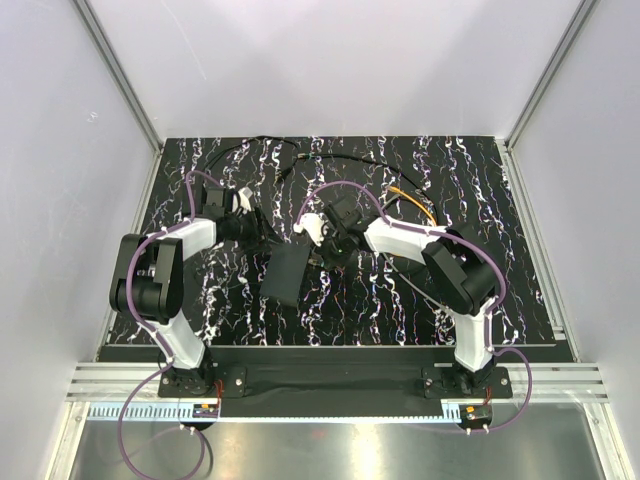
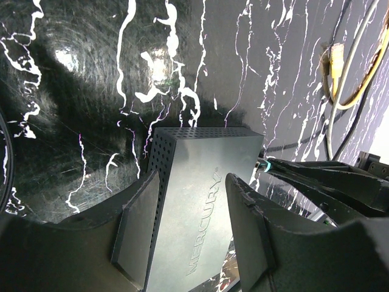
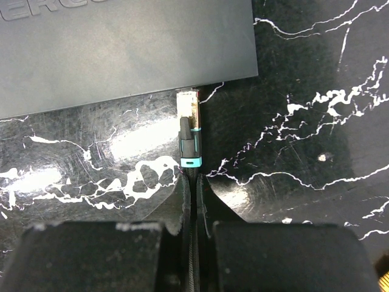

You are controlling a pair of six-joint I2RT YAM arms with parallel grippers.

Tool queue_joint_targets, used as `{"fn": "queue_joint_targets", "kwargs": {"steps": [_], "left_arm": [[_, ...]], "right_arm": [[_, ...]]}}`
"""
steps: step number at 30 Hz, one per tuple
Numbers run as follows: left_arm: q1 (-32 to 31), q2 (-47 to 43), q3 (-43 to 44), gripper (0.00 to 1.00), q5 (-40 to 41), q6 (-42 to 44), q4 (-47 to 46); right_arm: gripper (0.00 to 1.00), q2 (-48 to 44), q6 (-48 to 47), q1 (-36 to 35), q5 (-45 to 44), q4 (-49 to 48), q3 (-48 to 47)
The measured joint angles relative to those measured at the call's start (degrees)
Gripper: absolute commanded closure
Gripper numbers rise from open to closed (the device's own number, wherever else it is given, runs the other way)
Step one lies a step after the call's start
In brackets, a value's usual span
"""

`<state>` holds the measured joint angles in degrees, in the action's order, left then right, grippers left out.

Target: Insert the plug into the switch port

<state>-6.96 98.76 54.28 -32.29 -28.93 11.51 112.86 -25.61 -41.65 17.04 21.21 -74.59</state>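
On the glossy black, white-veined table point(image 1: 500, 200) lies one flat, matte-black rectangular switch point(image 3: 121, 48) with a perforated side. One clear plug point(image 3: 188, 109) with a teal boot touches its thin edge; the port is hidden. The right claw point(image 3: 194, 181) pinches the braided cord point(image 3: 194, 243) behind the plug. The left claw point(image 2: 193, 182) straddles the switch, fingers wide apart; contact cannot be told.

The bench point(image 1: 480, 180) is black with white marble veins. The switch box point(image 2: 209, 182) is matte dark grey, one side dotted with holes. The plug point(image 3: 189, 121) is clear with a turquoise collar.
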Motion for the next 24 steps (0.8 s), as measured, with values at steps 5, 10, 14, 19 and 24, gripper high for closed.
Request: {"fn": "queue_joint_targets", "kwargs": {"steps": [5, 10, 14, 19, 24], "left_arm": [[0.0, 0.0, -0.3, 0.48, 0.0, 0.0, 0.0], [-0.2, 0.0, -0.3, 0.48, 0.0, 0.0, 0.0], [-0.3, 0.3, -0.3, 0.48, 0.1, 0.2, 0.0], [-0.5, 0.7, -0.3, 0.49, 0.4, 0.5, 0.5], [-0.7, 0.7, -0.3, 0.49, 0.7, 0.7, 0.5]], "right_arm": [[1.0, 0.5, 0.0, 0.0, 0.1, 0.1, -0.2], [1.0, 0.5, 0.0, 0.0, 0.1, 0.2, -0.3], [1.0, 0.5, 0.0, 0.0, 0.0, 0.1, -0.4], [1.0, 0.5, -0.1, 0.0, -0.1, 0.1, -0.4], [1.0, 0.5, -0.4, 0.0, -0.2, 0.1, -0.4]]}}
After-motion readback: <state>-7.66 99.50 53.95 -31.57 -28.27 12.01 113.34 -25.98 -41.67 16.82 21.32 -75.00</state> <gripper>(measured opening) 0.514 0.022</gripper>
